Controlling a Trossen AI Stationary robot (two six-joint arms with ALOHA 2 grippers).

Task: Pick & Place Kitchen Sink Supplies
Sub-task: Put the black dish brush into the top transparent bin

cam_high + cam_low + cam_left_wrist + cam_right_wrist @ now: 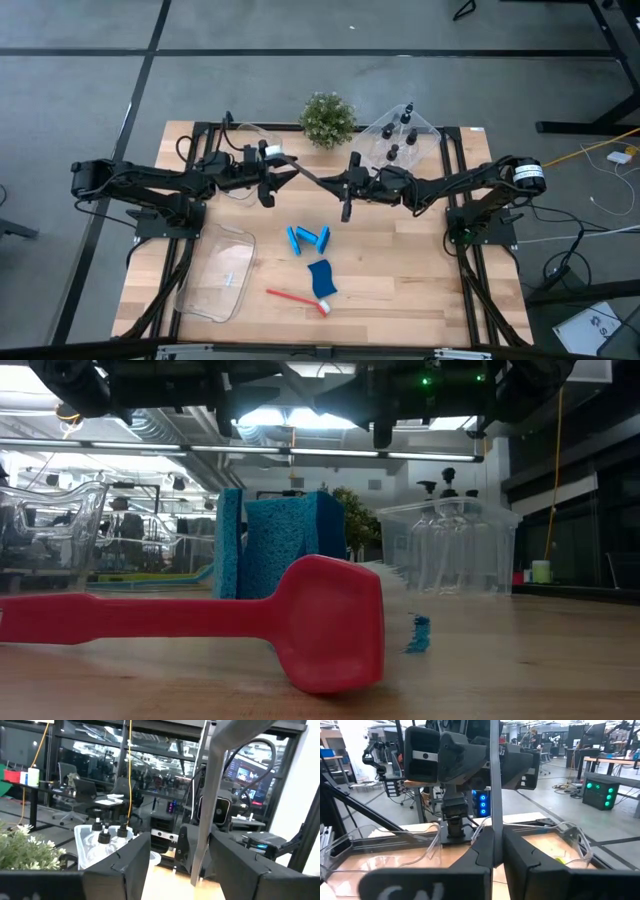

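A thin grey brush (315, 175) spans the gap between my two grippers, high above the table's middle. My right gripper (342, 184) is shut on it. My left gripper (285, 166) is open, and the grey handle (202, 830) passes between its fingers, close to one; whether it touches I cannot tell. Below lie three blue sponge pieces (308, 239), another blue piece (320, 276) and a red brush (298, 298) flat on the wood. Black-capped bottles (398, 140) stand in a clear bin at the far edge. My right gripper pinches the grey brush's handle (495, 822) between its two fingers (520, 851). The fingers come level from the table's right. The handle runs on from them toward my left gripper. The brush is lifted clear of the table.
A clear bin (216, 271) lies near the front left, another (243, 150) under my left arm at the far left. A small potted plant (327, 118) stands at the far edge beside the bottle bin (425, 128). Bare wood lies at the near right.
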